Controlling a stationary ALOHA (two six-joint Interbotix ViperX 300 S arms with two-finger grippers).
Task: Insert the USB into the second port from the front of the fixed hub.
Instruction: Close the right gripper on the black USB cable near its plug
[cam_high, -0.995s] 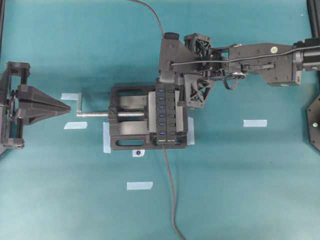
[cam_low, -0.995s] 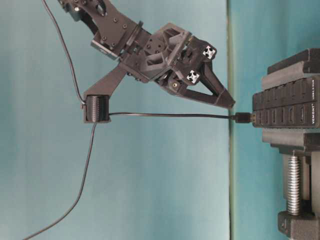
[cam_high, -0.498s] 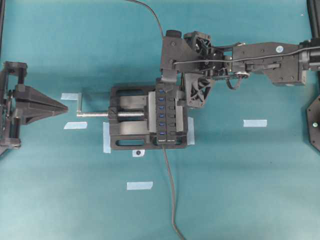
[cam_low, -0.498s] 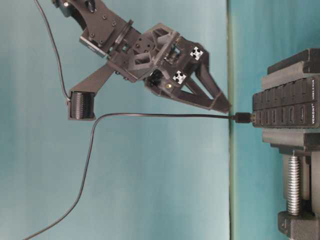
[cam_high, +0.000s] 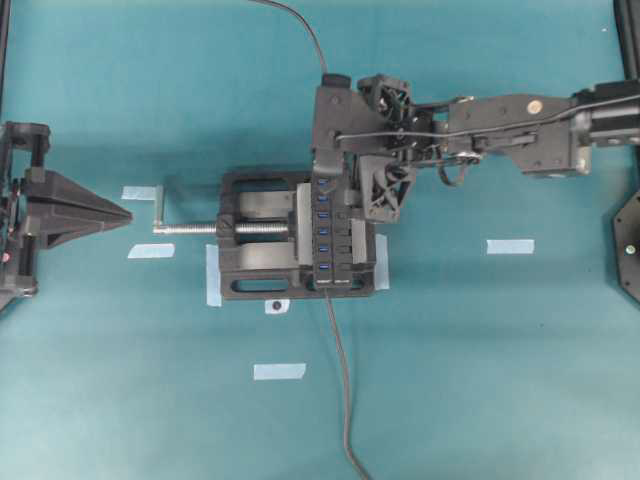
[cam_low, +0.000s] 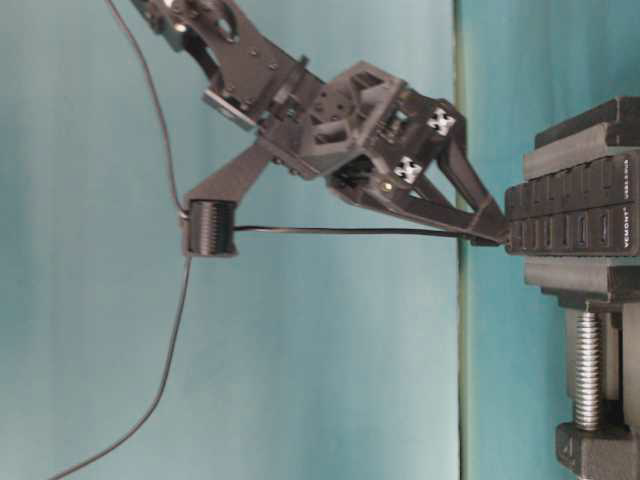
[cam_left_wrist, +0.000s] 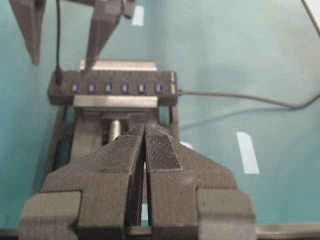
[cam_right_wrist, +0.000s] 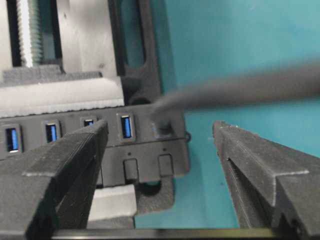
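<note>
Looking down from overhead, we've got the fixed hub (cam_high: 332, 232) clamped in the black bench vise (cam_high: 262, 236), ports facing up, with its own cable (cam_high: 343, 390) running off toward the near edge. The USB (cam_right_wrist: 163, 125) is sitting plugged into the very last port at one end of the hub, the end farthest from where the hub's cable exits, and its thin black lead (cam_low: 340, 230) runs out sideways in the table-level view. Our right gripper (cam_right_wrist: 160, 165) is right over that end with its jaws spread wide apart, one finger (cam_right_wrist: 65, 160) on each side of the plug and neither one touching it, so the plug sits in the open gap between them. From the table-level view the fingertips are down close to the hub's face, just beside the plug. Our left gripper (cam_left_wrist: 145, 165) is parked well apart from everything, off past the vise's screw handle (cam_high: 160, 207), jaws pressed together on nothing.
</note>
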